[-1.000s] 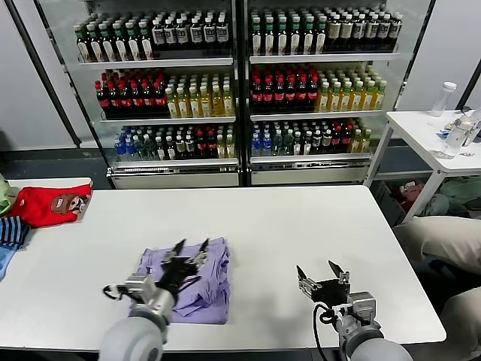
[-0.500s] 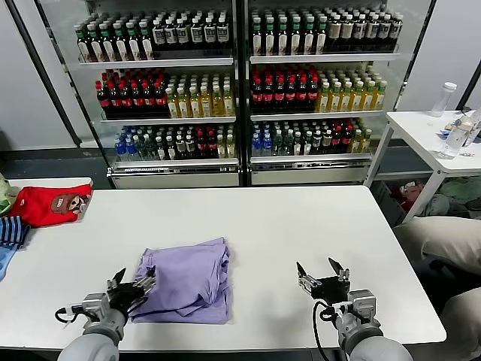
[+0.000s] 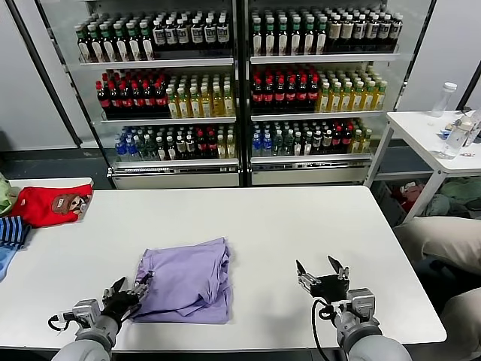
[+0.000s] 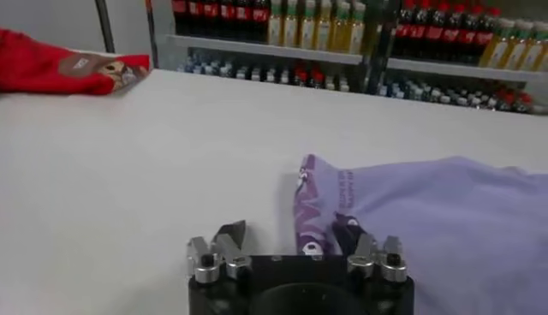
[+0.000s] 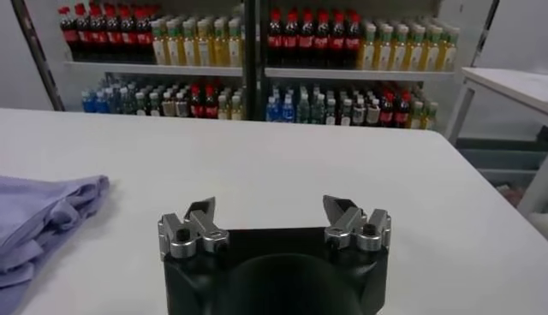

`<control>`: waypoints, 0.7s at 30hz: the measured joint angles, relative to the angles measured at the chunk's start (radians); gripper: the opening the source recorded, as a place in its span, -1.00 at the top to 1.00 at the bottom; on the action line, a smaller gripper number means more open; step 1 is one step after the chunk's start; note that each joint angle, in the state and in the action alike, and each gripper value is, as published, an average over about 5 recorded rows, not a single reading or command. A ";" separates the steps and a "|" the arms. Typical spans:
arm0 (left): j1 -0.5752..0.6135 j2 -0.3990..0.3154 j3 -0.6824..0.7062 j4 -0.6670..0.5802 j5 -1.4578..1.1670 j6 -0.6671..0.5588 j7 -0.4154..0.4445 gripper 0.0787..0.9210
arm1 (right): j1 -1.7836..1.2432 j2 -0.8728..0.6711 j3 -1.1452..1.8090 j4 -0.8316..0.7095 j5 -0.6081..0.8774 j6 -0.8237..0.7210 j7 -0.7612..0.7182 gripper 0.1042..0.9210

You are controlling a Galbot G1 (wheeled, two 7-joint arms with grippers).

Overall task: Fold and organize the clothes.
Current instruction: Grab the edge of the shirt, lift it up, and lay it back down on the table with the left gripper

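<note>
Looking first at the left gripper, we find it low over the near edge of the white table, jaws spread wide and holding nothing. In the left wrist view one finger sits over bare tabletop and the other is right at the near left corner of the lavender T-shirt; we cannot tell if it touches the fabric. The shirt lies folded into a rough rectangle on the table, left of centre and toward the near edge, with a bit of dark purple print showing at the turned-up corner by that gripper.

The right gripper hangs over the near right part of the table, also spread wide and empty, well apart from the shirt, whose edge shows at the side of the right wrist view.

Farther out we see a red garment with a brown cartoon face at the table's far left edge and a blue striped cloth just beside it. Behind the table stand glass-door coolers filled with bottles, and a small white side table with a bottle on it stands to the right.
</note>
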 measured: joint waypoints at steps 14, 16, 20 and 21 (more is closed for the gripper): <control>0.011 -0.021 -0.003 -0.019 -0.009 0.008 0.013 0.68 | 0.014 -0.010 -0.001 -0.006 0.003 0.000 -0.001 -0.76; 0.017 -0.018 -0.018 -0.031 0.008 0.007 0.010 0.81 | 0.019 -0.013 -0.002 -0.007 0.003 0.000 -0.002 -0.76; 0.028 0.000 -0.074 -0.069 0.047 0.002 0.008 0.97 | 0.029 -0.018 -0.005 -0.010 0.006 0.000 -0.002 -0.76; 0.032 0.008 -0.094 -0.079 0.057 0.001 0.010 0.97 | 0.031 -0.019 -0.006 -0.012 0.007 0.000 -0.002 -0.76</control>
